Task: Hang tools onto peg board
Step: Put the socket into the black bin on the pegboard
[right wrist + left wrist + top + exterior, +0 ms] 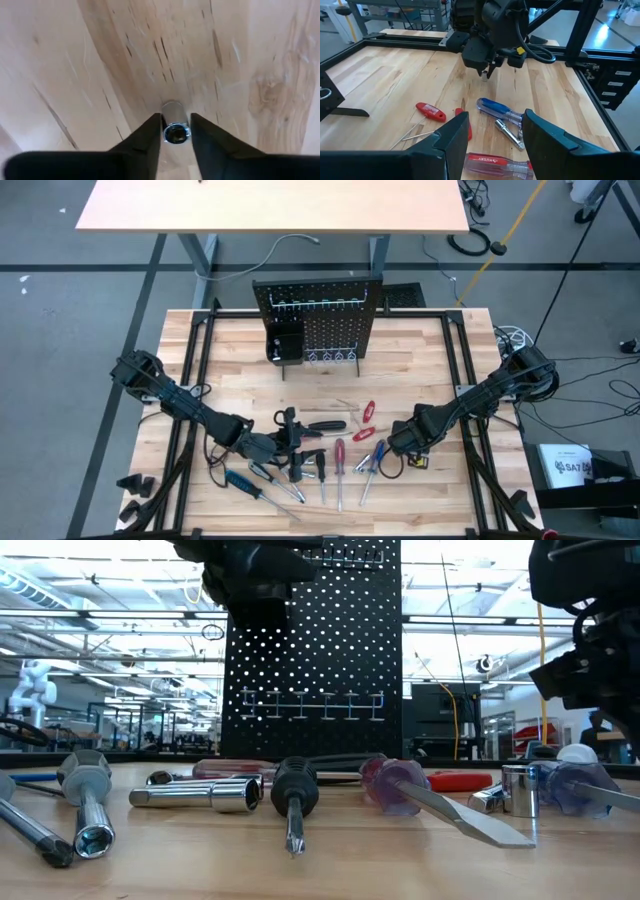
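The right gripper [175, 131] is lowered over the table [420, 340] at the right of the tool spread, and a small silvery socket [174, 125] is seen between its two fingers [147, 135]; the fingers sit tight against both sides, so it appears gripped, though contact cannot be fully confirmed from the wrist view. In the left wrist view the same gripper [487, 74] is seen just above the wood with a small metal piece at its tip. The left gripper [492, 135] is held well above the tools at front centre, jaws spread, nothing between them. Below it lie a clear red-handled screwdriver [497, 165], a blue-handled screwdriver [495, 106], a socket bit [510, 134] and two red-handled drivers with thin shafts. In the high view the tools [330, 455] are scattered across the front middle of the table, between the two arms. The peg board [318, 320] stands upright at the table's back centre, well apart from both grippers, with a row of hooks [312, 703] and a black bin [285, 342] on its left part. No tool is seen on the hooks.
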Tool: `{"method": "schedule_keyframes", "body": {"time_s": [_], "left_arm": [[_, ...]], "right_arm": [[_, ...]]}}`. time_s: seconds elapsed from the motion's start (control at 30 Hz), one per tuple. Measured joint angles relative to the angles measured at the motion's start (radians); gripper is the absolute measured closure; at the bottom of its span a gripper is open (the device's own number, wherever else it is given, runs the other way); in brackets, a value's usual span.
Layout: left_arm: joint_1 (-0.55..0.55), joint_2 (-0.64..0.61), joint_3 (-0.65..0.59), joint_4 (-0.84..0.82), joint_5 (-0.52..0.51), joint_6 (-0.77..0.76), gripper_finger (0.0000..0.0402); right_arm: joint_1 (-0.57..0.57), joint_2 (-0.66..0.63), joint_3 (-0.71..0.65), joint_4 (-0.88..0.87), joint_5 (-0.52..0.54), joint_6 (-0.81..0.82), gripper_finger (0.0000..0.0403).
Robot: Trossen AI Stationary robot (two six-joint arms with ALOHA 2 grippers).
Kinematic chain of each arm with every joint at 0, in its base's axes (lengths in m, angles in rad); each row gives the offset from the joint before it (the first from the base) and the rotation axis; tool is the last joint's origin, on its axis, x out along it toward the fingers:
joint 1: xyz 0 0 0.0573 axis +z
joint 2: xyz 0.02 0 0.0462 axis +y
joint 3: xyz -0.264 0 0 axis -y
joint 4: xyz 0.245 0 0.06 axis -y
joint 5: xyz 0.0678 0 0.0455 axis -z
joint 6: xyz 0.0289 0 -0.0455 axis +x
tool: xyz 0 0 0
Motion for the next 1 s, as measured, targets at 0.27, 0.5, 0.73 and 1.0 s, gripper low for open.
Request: {"method": "schedule_keyframes", "body": {"time_s": [0.27, 0.5, 0.73, 1.0], "left_arm": [[-0.020, 0.000, 0.000, 0.000, 0.001, 0.001, 0.0217], [-0.043, 0.000, 0.000, -0.012, 0.001, 0.002, 0.0217], [-0.080, 0.000, 0.000, 0.006, 0.051, 0.076, 0.0217], [-0.136, 0.000, 0.000, 0.164, 0.051, 0.635, 0.0217]], "right_arm": [[0.002, -0.001, 0.002, -0.013, -0.052, -0.004, 0.0352], [0.002, -0.001, 0.091, -0.045, -0.071, -0.005, 0.0352], [0.036, -0.001, 0.273, 0.099, 0.079, -0.081, 0.0352], [0.064, -0.001, 0.312, 0.694, 0.199, -0.245, 0.0352]]}}
